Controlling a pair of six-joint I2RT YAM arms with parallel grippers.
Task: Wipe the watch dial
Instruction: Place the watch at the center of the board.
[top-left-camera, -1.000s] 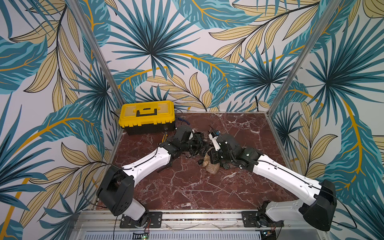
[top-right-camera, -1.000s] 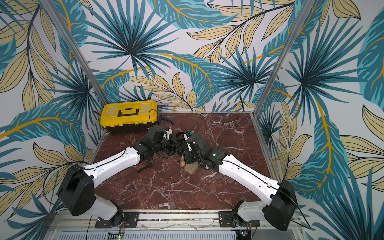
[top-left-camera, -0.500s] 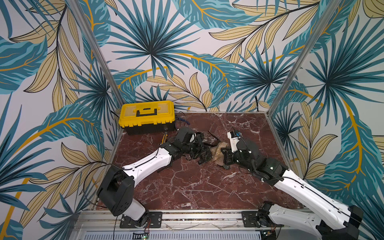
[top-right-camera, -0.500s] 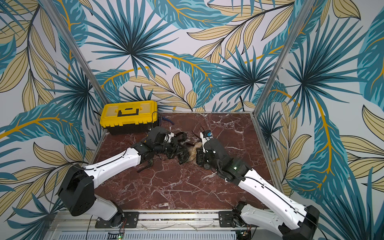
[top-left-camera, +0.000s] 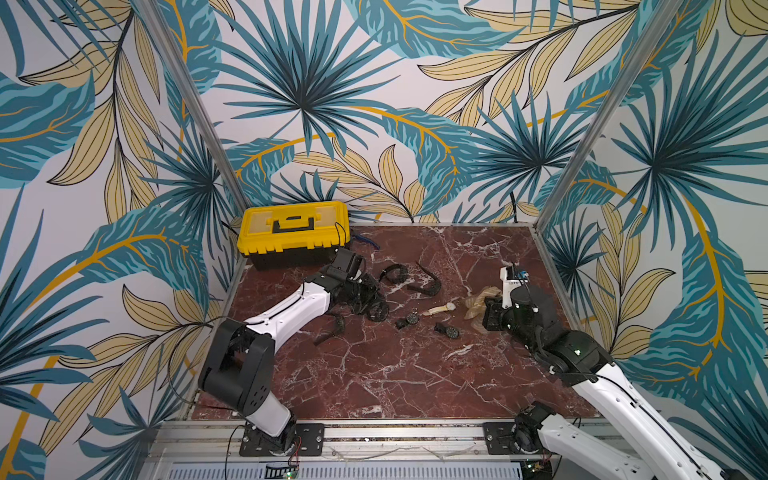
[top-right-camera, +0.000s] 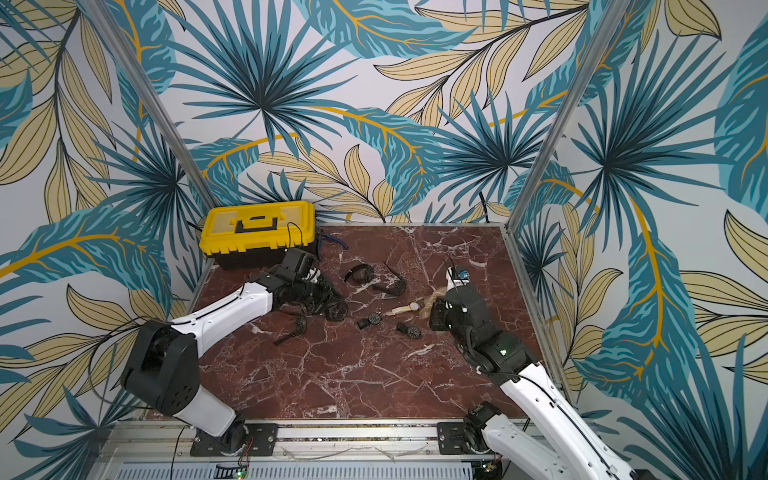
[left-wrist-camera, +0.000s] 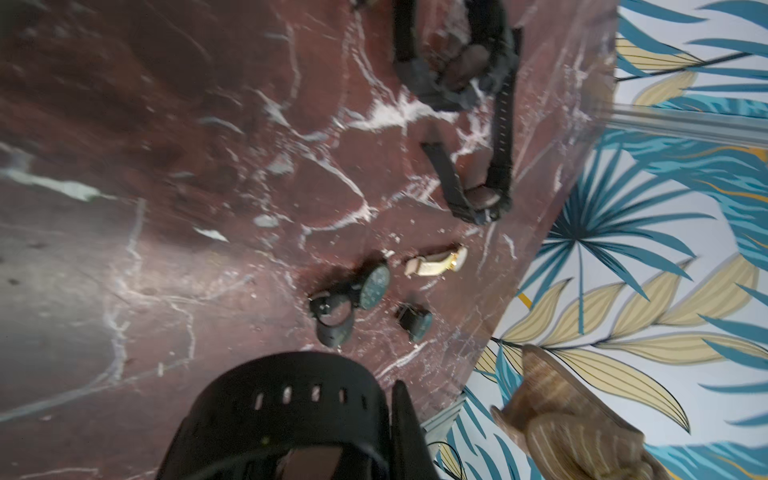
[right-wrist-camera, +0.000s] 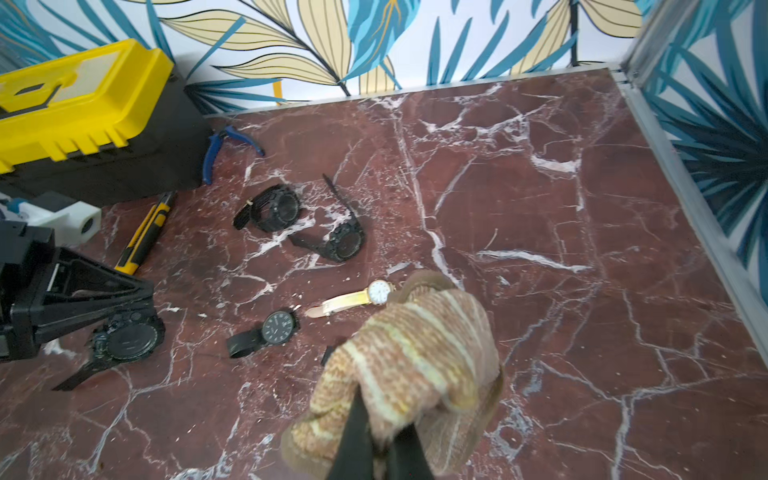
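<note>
My left gripper (top-left-camera: 371, 300) is shut on a chunky black watch (top-left-camera: 379, 311), low over the marble floor at centre left. Its dark round dial (right-wrist-camera: 126, 341) faces up in the right wrist view, and its perforated strap (left-wrist-camera: 286, 399) fills the near part of the left wrist view. My right gripper (right-wrist-camera: 382, 440) is shut on a tan striped cloth (right-wrist-camera: 415, 353). That cloth (top-left-camera: 478, 301) hangs at the right side of the floor, well apart from the held watch.
A gold watch (top-left-camera: 442, 308) and two black watches (top-left-camera: 409, 320) (top-left-camera: 449, 331) lie between the grippers. Two more black watches (top-left-camera: 392, 274) (top-left-camera: 428, 286) lie farther back. A yellow toolbox (top-left-camera: 291, 232), blue pliers (right-wrist-camera: 226, 143) and a utility knife (right-wrist-camera: 145, 232) sit at the back left.
My right arm has pulled back to the right with the cloth, away from the watch in my left gripper. The left arm has moved down and to the left.
</note>
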